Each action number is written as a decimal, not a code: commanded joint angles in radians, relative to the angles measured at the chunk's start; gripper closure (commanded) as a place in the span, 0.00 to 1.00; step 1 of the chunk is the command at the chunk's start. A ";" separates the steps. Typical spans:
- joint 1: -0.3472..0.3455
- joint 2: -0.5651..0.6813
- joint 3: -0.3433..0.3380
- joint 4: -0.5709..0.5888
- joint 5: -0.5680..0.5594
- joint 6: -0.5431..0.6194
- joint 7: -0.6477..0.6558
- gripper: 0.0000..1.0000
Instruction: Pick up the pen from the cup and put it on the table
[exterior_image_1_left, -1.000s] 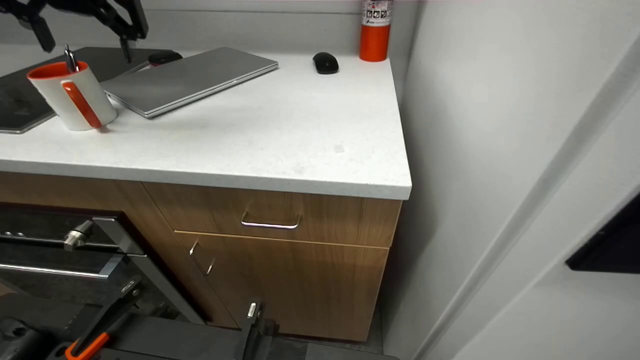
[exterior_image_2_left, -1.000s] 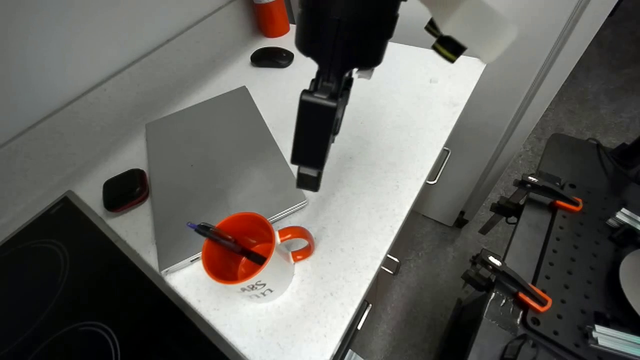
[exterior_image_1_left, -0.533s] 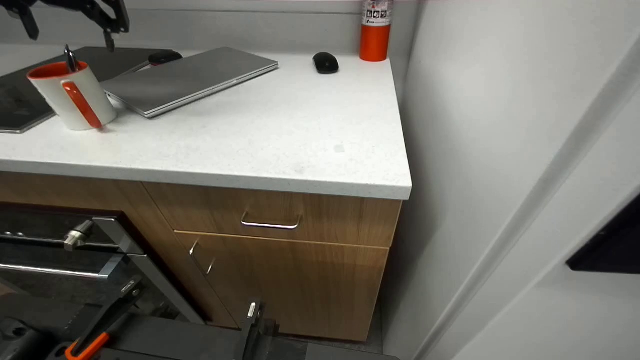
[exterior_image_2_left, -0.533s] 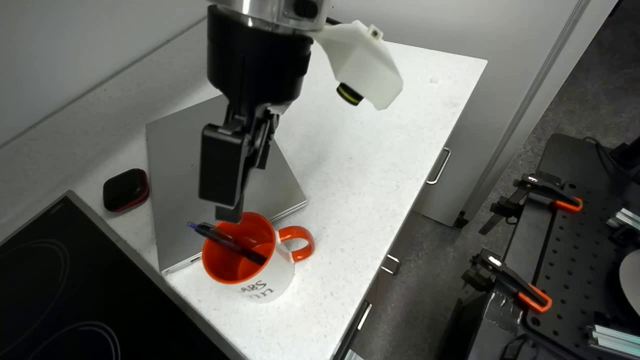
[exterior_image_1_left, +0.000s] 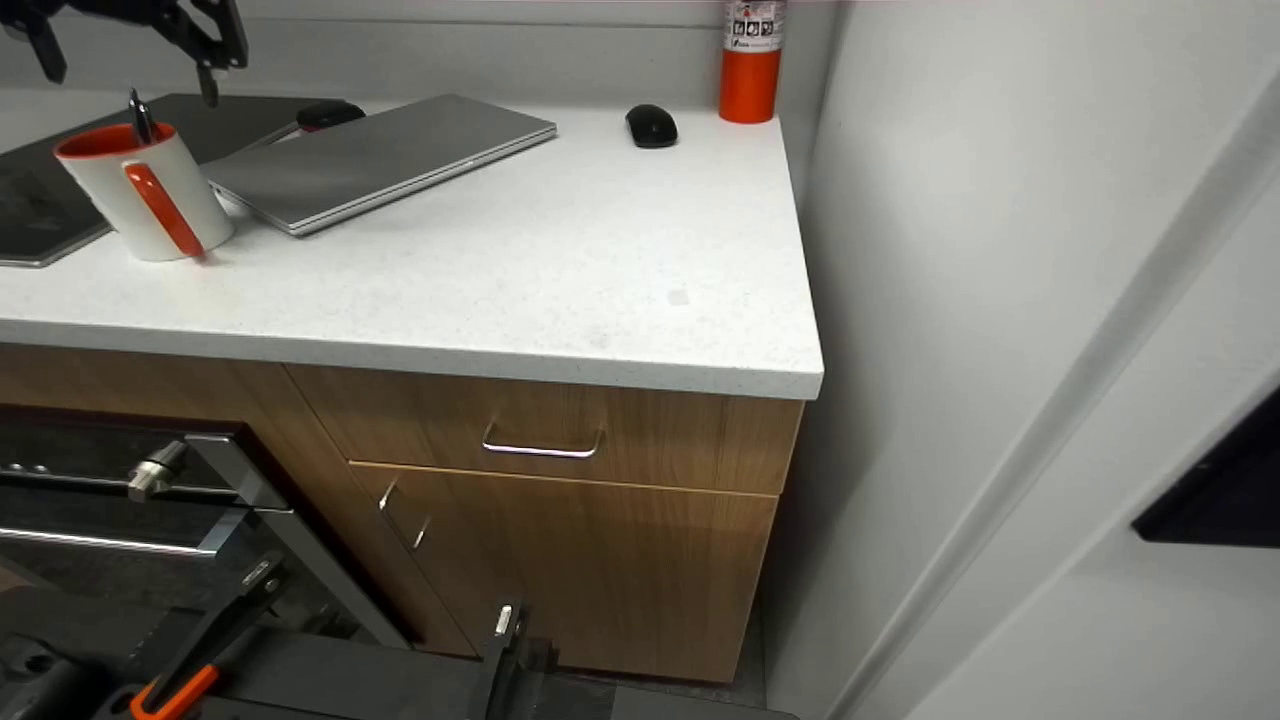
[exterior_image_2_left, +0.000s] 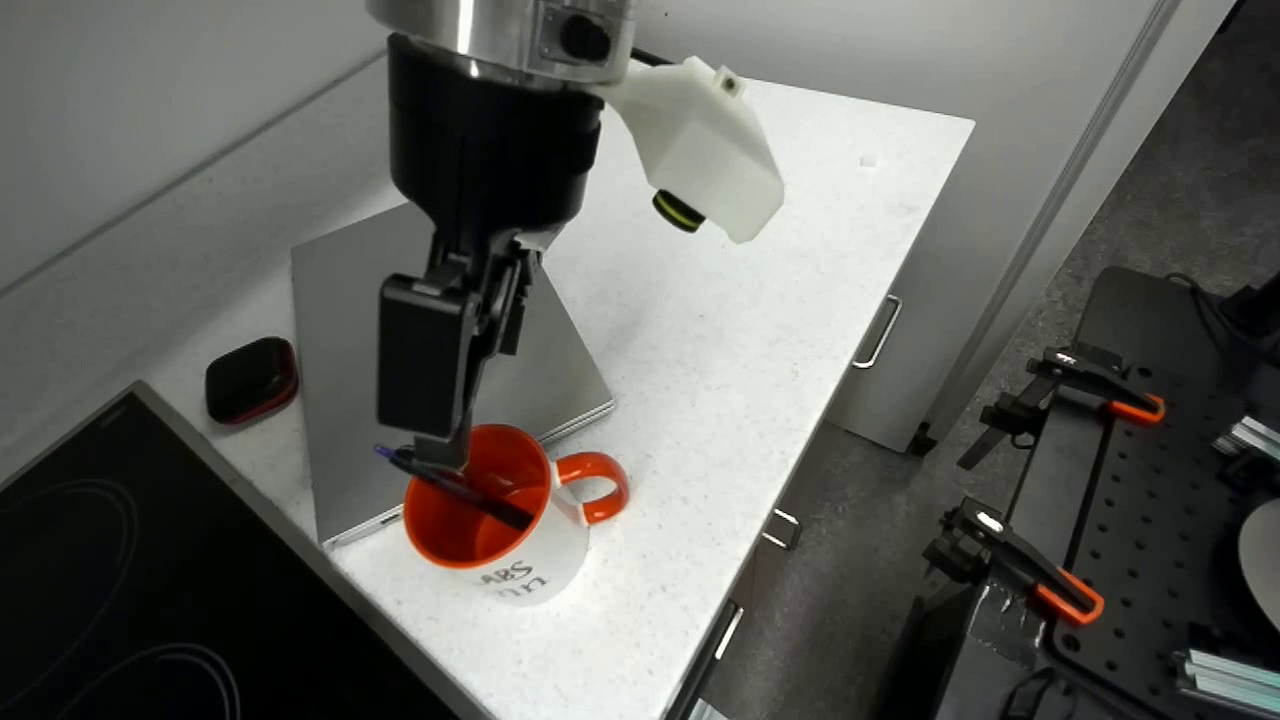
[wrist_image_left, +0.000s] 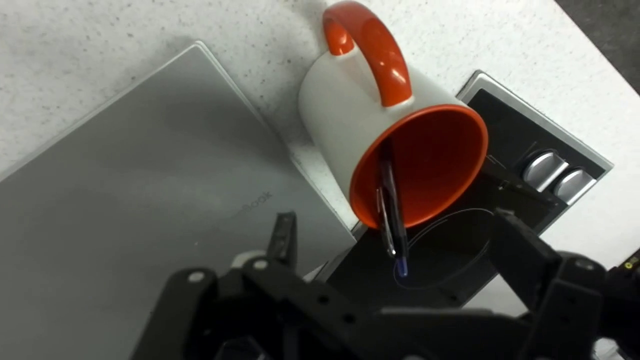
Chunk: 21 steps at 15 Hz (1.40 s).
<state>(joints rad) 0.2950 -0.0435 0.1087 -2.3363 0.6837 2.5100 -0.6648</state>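
Note:
The white cup (exterior_image_1_left: 165, 205) with orange-red rim and handle stands on the white table (exterior_image_1_left: 560, 260); it also shows in an exterior view (exterior_image_2_left: 552, 565) and the wrist view (wrist_image_left: 340, 95). The dark pen (wrist_image_left: 395, 210) leans in the cup, its blue-tipped end sticking out past the rim; it shows in both exterior views (exterior_image_1_left: 142, 120) (exterior_image_2_left: 475, 498). My gripper (exterior_image_1_left: 130, 85) is open and empty above the cup. In the wrist view the gripper (wrist_image_left: 395, 221) has one finger on each side of the pen's end, both apart from it. A finger (exterior_image_2_left: 442, 450) partly covers the pen in an exterior view.
A closed grey laptop (exterior_image_1_left: 390, 155) lies beside the cup. A black cooktop (exterior_image_2_left: 120, 560) borders the cup's other side. A black-red case (exterior_image_2_left: 252, 380), a black mouse (exterior_image_1_left: 651, 127) and a red bottle (exterior_image_1_left: 750, 85) stand farther along the counter.
My gripper has moved left in both exterior views and come over the cup and the pen's end, staying open. The cup, pen and laptop have not moved.

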 joint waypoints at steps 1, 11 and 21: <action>-0.011 0.029 0.051 0.031 0.026 0.023 -0.031 0.00; -0.021 0.132 0.125 0.090 0.015 0.164 -0.069 0.00; -0.035 0.126 0.163 0.072 0.011 0.214 -0.088 0.79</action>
<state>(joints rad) 0.2851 0.0859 0.2461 -2.2679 0.6835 2.6948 -0.7260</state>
